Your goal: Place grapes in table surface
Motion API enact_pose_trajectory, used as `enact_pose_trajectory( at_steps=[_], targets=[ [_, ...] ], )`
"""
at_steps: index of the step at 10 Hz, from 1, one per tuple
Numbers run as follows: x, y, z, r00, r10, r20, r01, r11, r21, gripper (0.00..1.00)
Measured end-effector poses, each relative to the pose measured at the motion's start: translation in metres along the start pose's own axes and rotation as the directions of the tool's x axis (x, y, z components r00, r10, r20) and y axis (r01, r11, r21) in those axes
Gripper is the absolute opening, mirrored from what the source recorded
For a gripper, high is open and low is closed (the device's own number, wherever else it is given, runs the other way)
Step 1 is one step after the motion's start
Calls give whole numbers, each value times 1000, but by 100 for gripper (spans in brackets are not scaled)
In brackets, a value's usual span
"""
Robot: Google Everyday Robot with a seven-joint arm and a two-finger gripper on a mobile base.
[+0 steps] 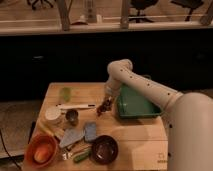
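The grapes point(105, 106), a small dark bunch, hang just left of the green tray, low over the light wooden table surface point(135, 135). My gripper point(107, 101) reaches down from the white arm at the table's middle and sits right on top of the bunch. I cannot tell whether the grapes touch the wood.
A green rectangular tray point(136, 104) sits at the right. A dark maroon bowl point(104, 149) is at the front, an orange bowl point(42, 150) at front left. A white utensil point(76, 106), a white cup point(53, 115), a small metal cup point(72, 117), a blue cloth point(90, 131) and a green cup point(65, 93) lie at the left.
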Motion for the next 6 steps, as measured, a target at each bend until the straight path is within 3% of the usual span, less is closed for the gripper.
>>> enact_pose_trajectory(
  at_steps=[6],
  targets=[
    [-4,-13,21,1000,2,-14,-2,1000,4,4]
  ],
)
